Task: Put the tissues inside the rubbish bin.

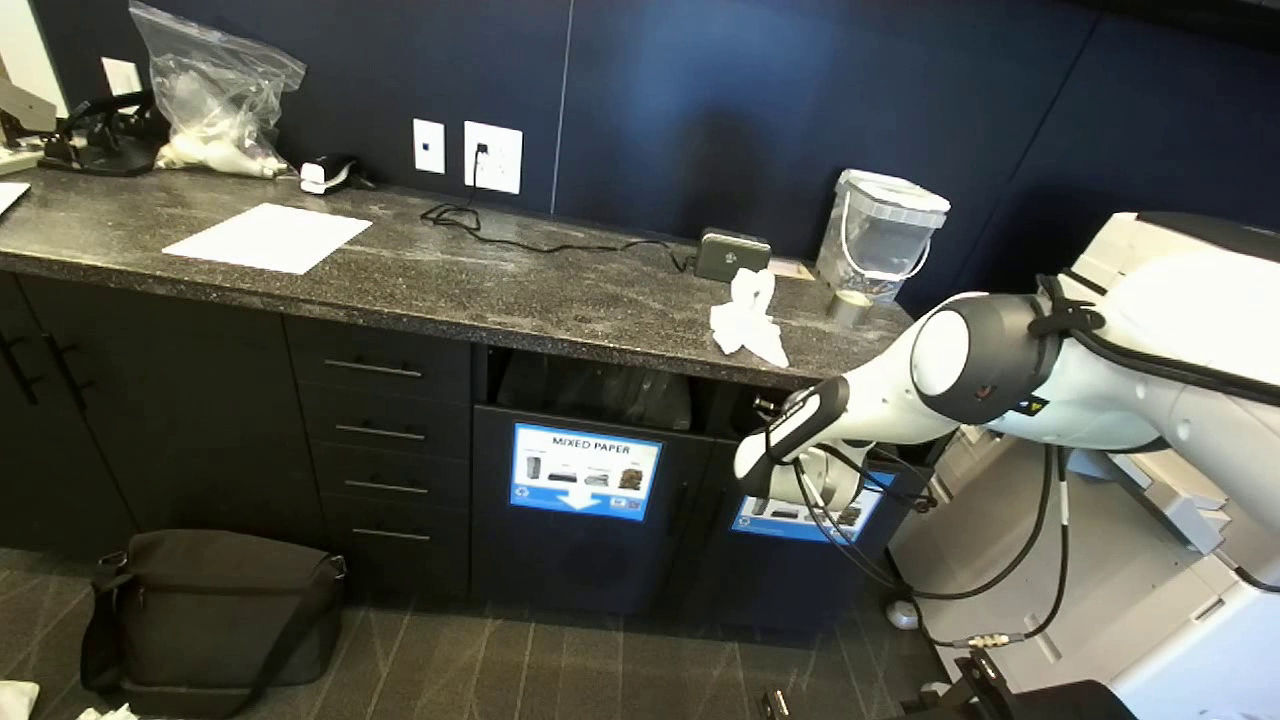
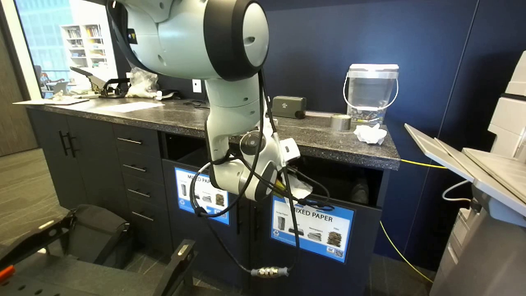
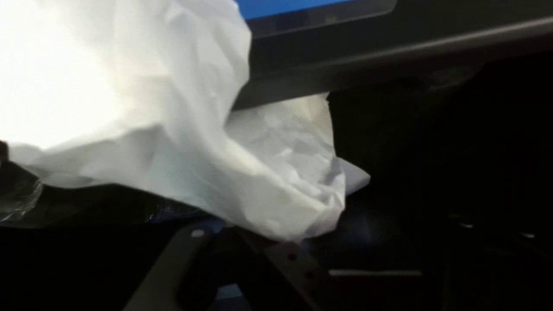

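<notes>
A speckled counter (image 1: 520, 287) lines the navy wall (image 1: 660, 60); whether the end effector (image 3: 242, 232) grips is unclear.

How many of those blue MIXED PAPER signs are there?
2, both on the dark cabinets: the left sign beside the drawers, the right sign farther right, partly covered by the robot arm in an exterior view. No others show, though some could be hidden.

Crumpled white tissues (image 1: 748, 318) on dark countertop (image 1: 560, 290), robot arm (image 1: 970, 360) before cabinets (image 1: 575, 560), black bag (image 1: 225, 620) on floor (image 1: 520, 660)
</notes>
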You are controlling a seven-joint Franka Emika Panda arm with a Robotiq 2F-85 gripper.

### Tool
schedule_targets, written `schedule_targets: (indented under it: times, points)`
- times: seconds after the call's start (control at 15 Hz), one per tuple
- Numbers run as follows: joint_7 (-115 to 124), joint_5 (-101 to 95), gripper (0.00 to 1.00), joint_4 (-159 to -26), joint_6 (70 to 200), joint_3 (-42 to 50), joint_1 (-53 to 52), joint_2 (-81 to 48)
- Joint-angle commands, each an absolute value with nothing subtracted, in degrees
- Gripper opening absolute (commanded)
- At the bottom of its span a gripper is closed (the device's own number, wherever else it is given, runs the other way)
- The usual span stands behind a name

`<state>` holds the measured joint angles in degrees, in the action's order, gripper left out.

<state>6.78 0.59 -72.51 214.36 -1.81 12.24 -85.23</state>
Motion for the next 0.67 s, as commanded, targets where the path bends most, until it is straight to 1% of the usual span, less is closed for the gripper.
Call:
schedule_targets:
  times: [0.0,0.2,0.4,0.6]
  points:
    - [7.49,-3.87,1.00,-71.53,214.00,-2.90,13.45,-85.22]
    - [6.70,-4.91,1.00,-71.49,214.83,-2.15,13.09,-85.23]
    - [5.53,-5.90,1.00,-71.04,212.48,-1.21,12.78,-85.22]
    - [4.49,-6.76,1.00,-70.75,213.77,-0.76,12.78,-85.23]
